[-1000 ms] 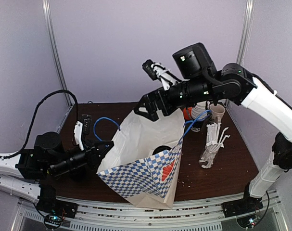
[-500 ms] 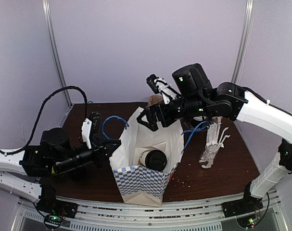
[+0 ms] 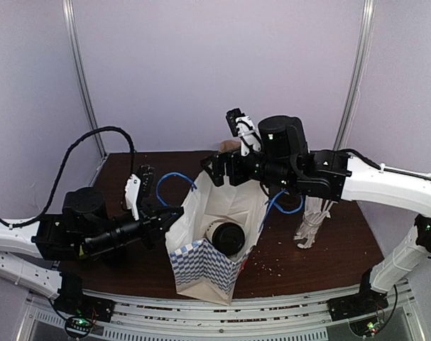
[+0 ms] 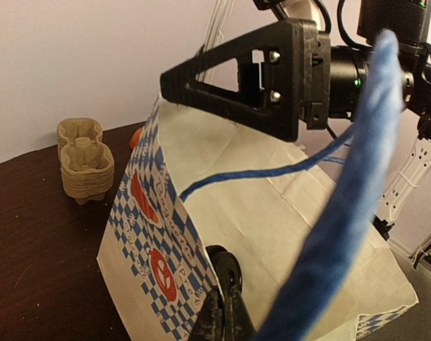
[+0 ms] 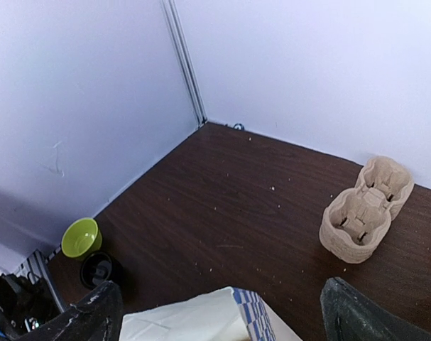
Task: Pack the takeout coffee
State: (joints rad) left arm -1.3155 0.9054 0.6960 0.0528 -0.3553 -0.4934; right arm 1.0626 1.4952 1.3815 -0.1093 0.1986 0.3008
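The takeout coffee cup [image 3: 226,238], pale with a dark round lid [image 4: 227,271], stands inside the open blue-and-white checked paper bag [image 3: 201,266]. My left gripper [image 3: 174,214] is shut on the bag's left rim [image 4: 194,249], its fingertips [image 4: 224,298] pinched together at the paper edge. My right gripper [image 3: 221,172] hangs open over the bag's back rim, holding nothing; in its wrist view the fingers [image 5: 94,312] straddle the bag's corner [image 5: 233,312]. A stack of brown pulp carrier trays [image 5: 364,209] sits on the table behind the bag [image 4: 84,162].
A glass of white wrapped straws [image 3: 311,226] stands right of the bag. The bag's blue cord handles [image 4: 343,213] loop up near both grippers. A green cup [image 5: 80,236] and a dark round lid [image 5: 101,268] lie at the table's left edge. Crumbs dot the dark table [image 3: 293,263].
The bag has gone from leaning wide open to standing upright and narrower. My left gripper moved up and right with its rim. The right gripper came down over the bag.
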